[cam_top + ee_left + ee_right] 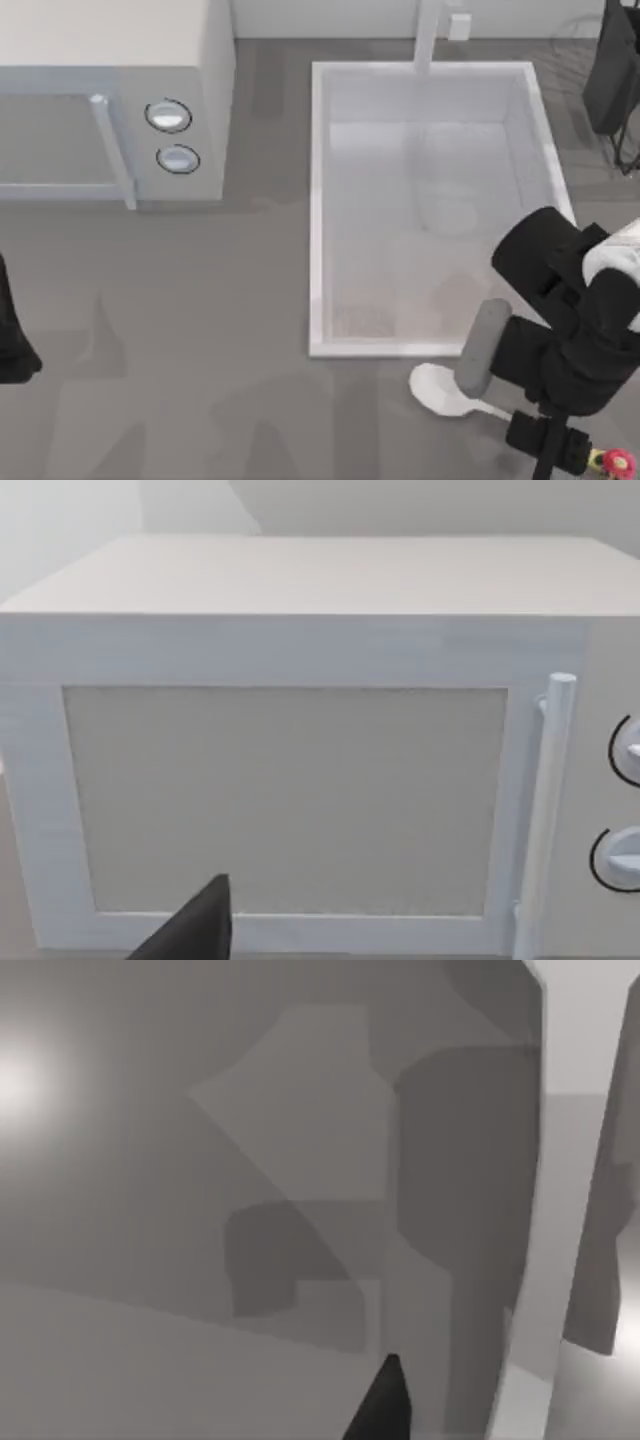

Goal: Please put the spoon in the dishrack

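Right gripper (545, 440) sits over the spoon (445, 390) handle, which runs toward the table's right; finger state unclear, left arm parked far-left.

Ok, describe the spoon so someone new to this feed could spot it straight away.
Start at the big white sink basin right of the microwave. Just past its near right corner, on the grey table, lies the spoon, partly under the right arm. It is white with an oval bowl, and its thin handle runs toward the table's right, ending in a red-and-yellow tip.
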You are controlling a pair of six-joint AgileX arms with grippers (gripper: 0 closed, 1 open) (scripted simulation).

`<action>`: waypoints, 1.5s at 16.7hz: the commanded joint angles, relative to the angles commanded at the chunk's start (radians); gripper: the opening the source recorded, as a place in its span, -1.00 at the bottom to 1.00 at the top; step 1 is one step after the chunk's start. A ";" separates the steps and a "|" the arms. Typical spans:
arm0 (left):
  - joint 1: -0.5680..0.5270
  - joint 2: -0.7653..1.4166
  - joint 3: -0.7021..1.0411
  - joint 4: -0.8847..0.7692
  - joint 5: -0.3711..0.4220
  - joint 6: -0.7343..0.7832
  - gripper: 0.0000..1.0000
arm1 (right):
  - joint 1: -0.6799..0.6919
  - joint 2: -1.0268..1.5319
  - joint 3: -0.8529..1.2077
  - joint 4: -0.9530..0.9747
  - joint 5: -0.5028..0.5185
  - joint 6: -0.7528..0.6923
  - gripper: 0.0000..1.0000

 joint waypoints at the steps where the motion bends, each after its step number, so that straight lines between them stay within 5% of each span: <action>1: 0.000 0.000 0.000 0.000 0.000 0.000 1.00 | 0.001 -0.004 0.033 -0.034 0.000 -0.002 -1.00; 13: 0.000 0.000 0.000 0.000 0.000 0.000 1.00 | -0.011 -0.148 0.599 -0.765 0.000 -0.010 -1.00; 21: 0.000 0.000 0.000 0.000 0.000 0.000 1.00 | -0.019 -0.165 0.627 -0.784 -0.007 -0.003 -1.00; 25: 0.000 0.000 0.000 0.000 0.000 0.000 1.00 | -0.144 -0.216 0.615 -0.648 -0.075 0.049 -1.00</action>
